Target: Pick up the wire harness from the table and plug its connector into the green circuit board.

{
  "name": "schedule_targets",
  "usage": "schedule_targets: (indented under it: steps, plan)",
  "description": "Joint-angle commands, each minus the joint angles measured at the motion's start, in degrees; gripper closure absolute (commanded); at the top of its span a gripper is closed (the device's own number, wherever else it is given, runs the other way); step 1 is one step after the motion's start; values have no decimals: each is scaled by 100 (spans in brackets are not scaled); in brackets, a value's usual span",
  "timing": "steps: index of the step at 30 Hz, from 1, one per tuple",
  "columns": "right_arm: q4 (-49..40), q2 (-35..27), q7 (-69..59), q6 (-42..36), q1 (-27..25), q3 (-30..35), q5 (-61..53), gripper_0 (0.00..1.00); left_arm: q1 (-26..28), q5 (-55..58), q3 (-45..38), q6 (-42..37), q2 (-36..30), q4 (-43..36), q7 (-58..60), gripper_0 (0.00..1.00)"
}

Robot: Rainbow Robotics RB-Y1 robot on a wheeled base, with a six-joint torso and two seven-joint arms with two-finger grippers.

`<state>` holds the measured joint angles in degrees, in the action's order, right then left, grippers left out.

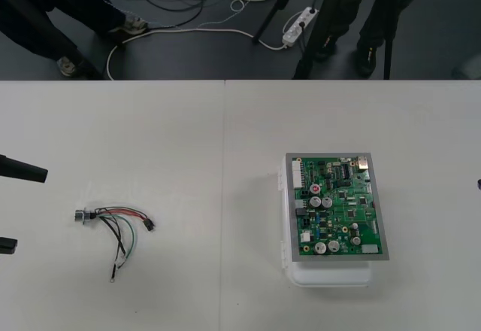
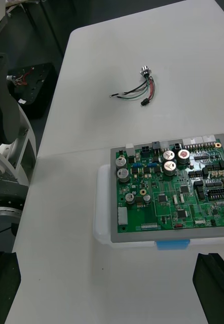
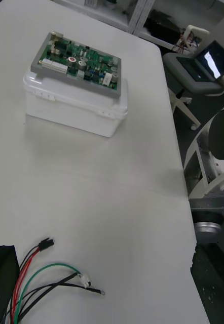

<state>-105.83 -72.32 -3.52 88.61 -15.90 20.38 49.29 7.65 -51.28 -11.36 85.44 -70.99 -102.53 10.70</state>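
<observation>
We count one wire harness point(image 1: 116, 228) on the bench point(image 1: 225, 135), lying in the lower left of the front frame. It has one round metal socket point(image 1: 81, 215) at its left end and one small black plug point(image 1: 150, 226) at its right end. Red, black and green wires point(image 1: 124, 241) run between them (some loose ends trail toward the frame's bottom edge). The plug rests on the bench, not in the board.

We count one green circuit board point(image 1: 338, 207), seated on one white base point(image 1: 331, 274), right of centre in the lower half and well apart from the harness.

There are two pincers. The left pincer point(image 1: 30, 209) sits at the frame's left edge, near the socket, with its two black fingers point(image 1: 26, 171) spread wide and gripping nothing. In the left wrist view the red wires run close beside one finger. The right pincer point(image 2: 109, 263) waits at the front frame's right edge. In the right wrist view its two fingers stand far apart, with the board ahead of them.
</observation>
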Motion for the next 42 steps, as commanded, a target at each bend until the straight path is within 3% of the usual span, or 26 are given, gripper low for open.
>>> schedule_targets:
  steps: [1, 10, 18, 30, 42]
  plan:
    - [-166, 25, 62, -142, -54, -78, 10, 0, -141, -497, 46, 175, -64, 22, 64, 0]
    - [-219, -115, 264, -678, -98, -253, -95, 0, -237, -1235, 178, -98, -257, -57, 160, 0]
    - [177, -757, 1468, -1355, -115, -1053, -1018, 0, -273, -1630, 995, -1135, -574, -198, 222, 0]
    - [581, -915, 2523, -1443, -89, -1959, -2038, 0, -712, -2975, 1865, -1988, -679, -382, 363, 0]
    - [1390, -722, 3578, -1188, 1264, -3831, -2679, 0, -1327, -3960, 2858, -2515, -705, -488, 565, 0]
